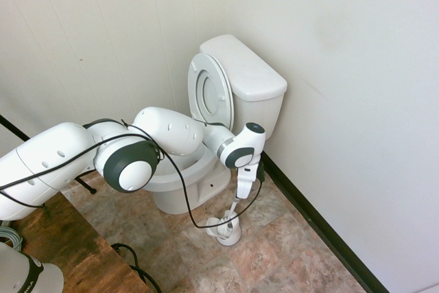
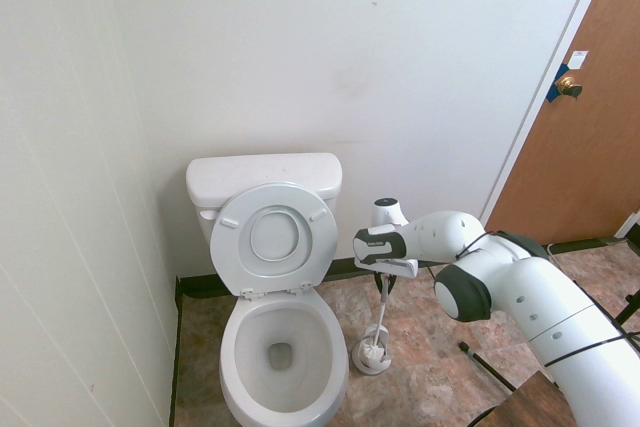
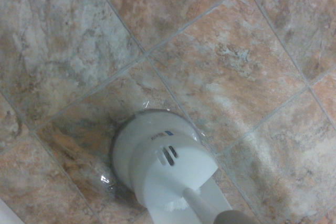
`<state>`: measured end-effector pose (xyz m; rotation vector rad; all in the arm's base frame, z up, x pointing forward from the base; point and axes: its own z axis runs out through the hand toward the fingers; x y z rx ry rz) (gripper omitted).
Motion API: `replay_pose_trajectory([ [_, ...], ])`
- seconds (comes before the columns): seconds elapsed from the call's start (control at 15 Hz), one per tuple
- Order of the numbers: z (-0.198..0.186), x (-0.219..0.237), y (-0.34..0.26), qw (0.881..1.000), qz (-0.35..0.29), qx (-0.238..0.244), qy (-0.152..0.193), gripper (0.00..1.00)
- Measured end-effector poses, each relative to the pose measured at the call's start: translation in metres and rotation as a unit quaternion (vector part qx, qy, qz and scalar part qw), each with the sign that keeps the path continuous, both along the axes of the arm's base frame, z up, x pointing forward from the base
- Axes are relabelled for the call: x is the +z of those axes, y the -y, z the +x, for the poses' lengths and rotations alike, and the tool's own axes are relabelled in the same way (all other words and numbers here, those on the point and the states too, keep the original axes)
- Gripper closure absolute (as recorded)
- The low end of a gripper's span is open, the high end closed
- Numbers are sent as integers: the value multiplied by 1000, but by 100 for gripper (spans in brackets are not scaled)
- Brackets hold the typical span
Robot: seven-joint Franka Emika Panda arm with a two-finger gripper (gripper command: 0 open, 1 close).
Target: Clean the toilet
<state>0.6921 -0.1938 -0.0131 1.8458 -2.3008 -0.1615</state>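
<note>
The white toilet (image 2: 262,178) stands against the back wall with its lid and ring seat (image 2: 275,237) raised and its bowl (image 1: 184,178) open. To the right of it on the tiled floor a small white brush holder (image 2: 372,355) holds a toilet brush with a thin upright handle (image 2: 383,312). My gripper (image 2: 385,283) points straight down over the holder, its fingers drawn in around the top of that handle. The wrist view looks down on the holder (image 3: 157,163) with the handle (image 3: 207,209) rising from it.
Pale walls close in behind and to the left of the toilet, with a dark baseboard (image 1: 322,228) along the floor. A brown door (image 2: 585,137) stands at the far right. A wooden surface (image 1: 65,248) lies near the arm's base.
</note>
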Motion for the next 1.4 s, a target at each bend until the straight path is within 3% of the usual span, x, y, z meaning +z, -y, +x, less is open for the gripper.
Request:
replay_pose_trajectory([
  [0.47, 0, -1, 1, 1000, 5, 14, 9, 100],
  [0.93, -30, 6, -10, 994, 25, 110, 15, 100],
  [1.4, -72, 47, 2, 977, 31, 210, 14, 100],
])
